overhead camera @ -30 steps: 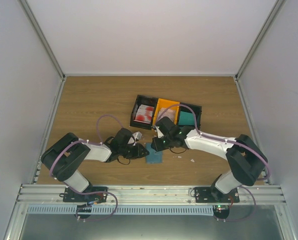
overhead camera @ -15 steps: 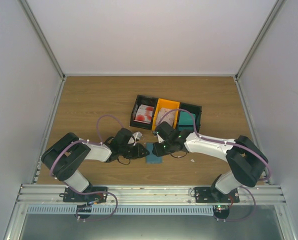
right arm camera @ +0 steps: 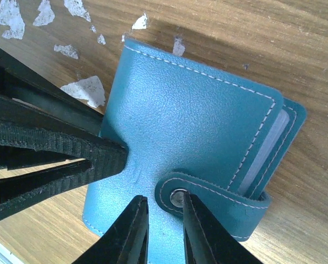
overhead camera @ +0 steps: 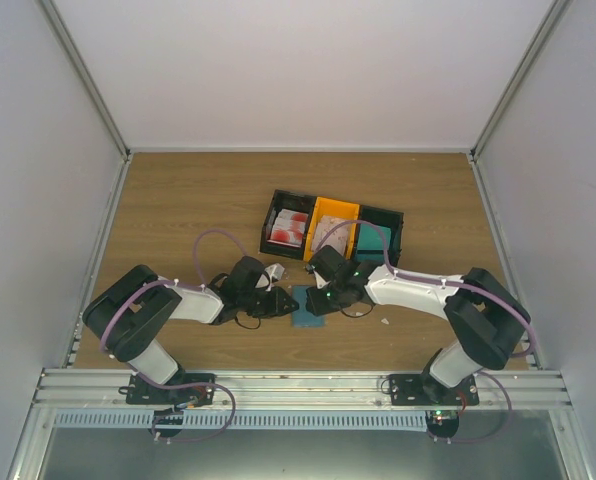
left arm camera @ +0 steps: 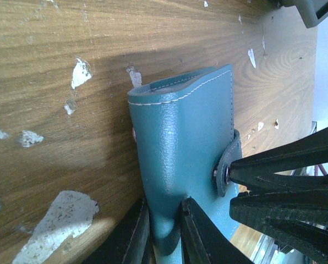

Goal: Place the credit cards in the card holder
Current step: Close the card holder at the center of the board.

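Your left gripper (left arm camera: pixel 165 220) is clamped on the left edge of the card holder (right arm camera: pixel 191 115), which lies closed on the table (overhead camera: pixel 178 220) between the two arms. The credit cards (overhead camera: pixel 290 228) sit in the black bin (overhead camera: pixel 270 225) beyond, apart from the holder. That pinch takes only a narrow bite, so a hard pull from the other side could twist the holder or drag it free. The strap (right arm camera: pixel 219 198) is snapped over the cover. Your right gripper (right arm camera: pixel 164 199) has its fingers barely parted around the snap (right arm camera: pixel 178 197); you cannot tell whether they grip it. If they catch the cover too, the snap may not release.
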Tool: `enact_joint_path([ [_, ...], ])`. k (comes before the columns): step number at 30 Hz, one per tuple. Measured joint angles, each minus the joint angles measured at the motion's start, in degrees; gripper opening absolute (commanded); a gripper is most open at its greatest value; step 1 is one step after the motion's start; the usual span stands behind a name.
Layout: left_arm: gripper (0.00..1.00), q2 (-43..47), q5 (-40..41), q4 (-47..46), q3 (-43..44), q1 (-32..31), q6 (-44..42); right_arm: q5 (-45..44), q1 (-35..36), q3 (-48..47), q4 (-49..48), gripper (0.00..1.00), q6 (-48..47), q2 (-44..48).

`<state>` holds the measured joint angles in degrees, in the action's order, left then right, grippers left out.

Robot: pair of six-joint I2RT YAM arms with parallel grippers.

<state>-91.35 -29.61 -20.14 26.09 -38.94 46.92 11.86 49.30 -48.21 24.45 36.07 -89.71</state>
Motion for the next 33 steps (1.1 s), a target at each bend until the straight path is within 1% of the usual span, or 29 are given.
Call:
enact_joint_path([
  [10, 0.19, 0.0, 0.0, 0.0, 0.0, 0.0, 0.0, -0.7, 0.0, 0.3, -1.3, 0.20, 0.0, -0.4],
  [17, 0.19, -0.1, -0.1, -0.1, 0.0, 0.0, 0.0, -1.7, 0.2, 0.3, -1.9, 0.22, 0.3, -0.7],
  [21, 0.18, -0.2, -0.2, -0.2, 0.0, 0.0, 0.0, -4.7, 2.1, -1.1, -0.4, 0.23, 0.9, -1.5],
  [28, 0.18, -0.3, -0.3, -0.3, 0.0, 0.1, 0.1, -13.1, 6.5, -6.7, 6.1, 0.28, 3.3, -5.3],
  [30, 0.18, -0.3, -0.3, -0.3, 0.0, 0.1, 0.1, -15.8, 8.0, -8.6, 8.3, 0.25, 4.4, -6.6],
  [33, 0.18, -0.3, -0.3, -0.3, 0.0, 0.1, 0.1, -19.3, 9.4, -10.7, 11.0, 0.14, 5.7, -8.3],
])
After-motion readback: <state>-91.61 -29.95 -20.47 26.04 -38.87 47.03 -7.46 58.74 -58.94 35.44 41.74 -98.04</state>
